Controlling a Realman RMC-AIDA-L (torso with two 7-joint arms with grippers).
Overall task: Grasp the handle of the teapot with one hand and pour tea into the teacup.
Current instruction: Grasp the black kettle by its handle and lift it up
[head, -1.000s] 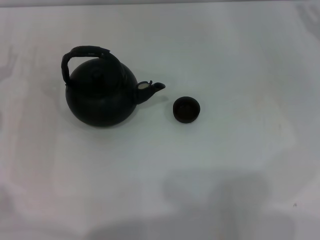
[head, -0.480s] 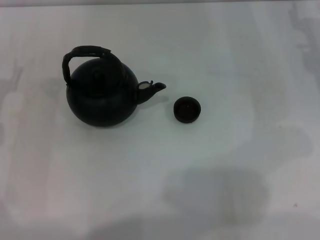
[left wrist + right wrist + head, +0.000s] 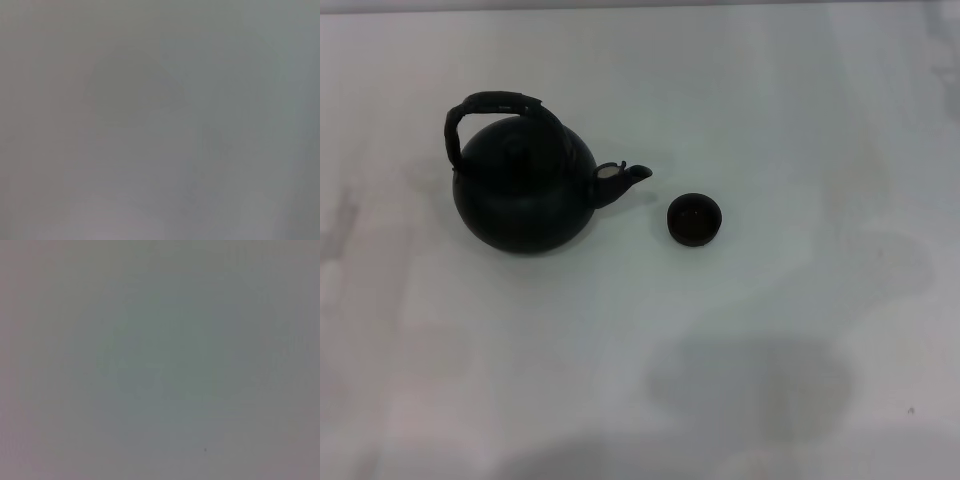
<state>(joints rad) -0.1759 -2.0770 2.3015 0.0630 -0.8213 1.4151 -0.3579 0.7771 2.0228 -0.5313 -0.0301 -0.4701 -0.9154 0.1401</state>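
White tabletop [image 3: 790, 110] fills the head view, pale and matte, with soft grey shadows pooled along its near edge. On it, toward the robot's left, sits the teapot [image 3: 520, 195], a large round matte black pot standing upright. Its handle [image 3: 490, 102], an arched black hoop with a rough wrapped look, rises over the top of the pot and leans a little toward the far left side. A short spout [image 3: 623, 178] juts toward the robot's right, with a small pale patch at its base. Just beyond the spout tip, apart from it, rests the teacup [image 3: 695, 219], a tiny round dark cup without a handle, open side up. Neither gripper appears in any view, so how wide either one stands cannot be told; both wrist views show only plain grey-white surface.
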